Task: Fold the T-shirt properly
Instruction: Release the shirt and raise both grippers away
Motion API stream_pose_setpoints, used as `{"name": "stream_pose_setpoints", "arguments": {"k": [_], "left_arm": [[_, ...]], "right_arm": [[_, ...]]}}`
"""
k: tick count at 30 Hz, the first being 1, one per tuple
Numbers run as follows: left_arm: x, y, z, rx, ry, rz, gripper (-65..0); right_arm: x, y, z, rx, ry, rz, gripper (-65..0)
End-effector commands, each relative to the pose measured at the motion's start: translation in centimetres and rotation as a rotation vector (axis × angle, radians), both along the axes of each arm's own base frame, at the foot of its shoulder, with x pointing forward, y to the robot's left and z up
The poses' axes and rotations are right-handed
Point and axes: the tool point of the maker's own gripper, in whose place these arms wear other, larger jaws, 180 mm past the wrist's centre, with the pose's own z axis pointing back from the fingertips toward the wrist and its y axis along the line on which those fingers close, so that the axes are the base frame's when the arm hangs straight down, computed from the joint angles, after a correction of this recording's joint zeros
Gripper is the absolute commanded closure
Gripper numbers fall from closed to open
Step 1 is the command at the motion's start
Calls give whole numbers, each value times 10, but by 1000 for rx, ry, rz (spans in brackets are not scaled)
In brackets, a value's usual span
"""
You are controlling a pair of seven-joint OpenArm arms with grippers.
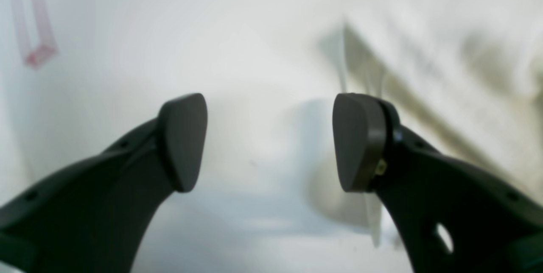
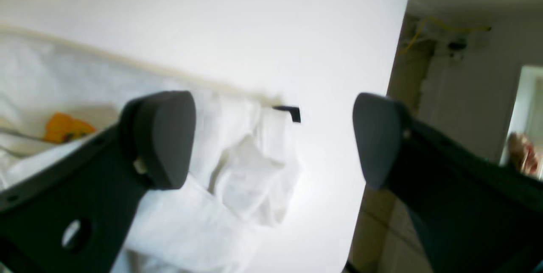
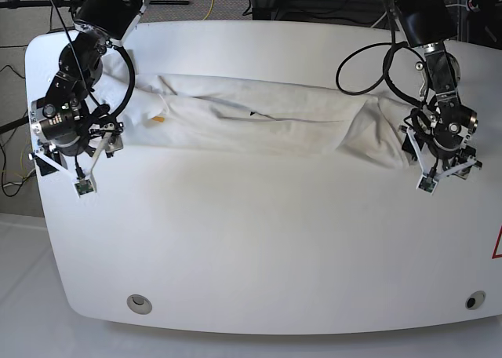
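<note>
T-shirt position: the T-shirt (image 3: 259, 118) lies in the upper half of the base view, bunched into a long roll on the white worktop (image 3: 259, 248).
T-shirt long axis: it runs left to right across the frame, from my right arm at the left edge to my left arm at the right edge.
T-shirt ends: the left end is flatter and shows a small orange patch; the right end is flared and angular. I cannot tell which end is collar or hem.
Left fingers: my left fingers (image 1: 271, 141) stand wide apart with nothing between them; in the left wrist view, cloth lies to the right of them.
Right fingers: my right fingers (image 2: 275, 137) stand wide apart and grip nothing; in the right wrist view, a crumpled cloth end lies below and left of the gap.
Nearer arm: each arm sits just beside its own end of the roll; neither is clearly closer.
Deciding relation: in my judgement the cloth lies inward from both pairs of fingers, so each must reach toward frame centre to take its end.
</note>
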Motion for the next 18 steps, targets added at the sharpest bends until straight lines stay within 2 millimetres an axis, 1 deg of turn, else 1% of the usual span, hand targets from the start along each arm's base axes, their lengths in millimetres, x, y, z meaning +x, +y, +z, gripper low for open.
{"name": "stream_pose_setpoints", "arguments": {"k": [1,5,8,11,14,18], "left_arm": [[15,-6,28,12,-93,-14,-435],[18,-12,41,17,-132,-24,-435],[18,-17,46,14,-150,-27,-435],[19,-21,50,9,-165,-29,-435],[13,-23,47,9,-157,-29,-435],[12,-25,55,20,-178,-35,-435]], "right_arm": [[13,10,12,-15,-56,50,-542],[4,7,3,-45,-19,47,-542],[2,14,-3,-40,-24,68,-542],[-3,17,-10,-35,-23,73,-542],[-7,17,-14,-47,-24,79,-542],[-11,17,-18,-56,-19,80,-542]]}}
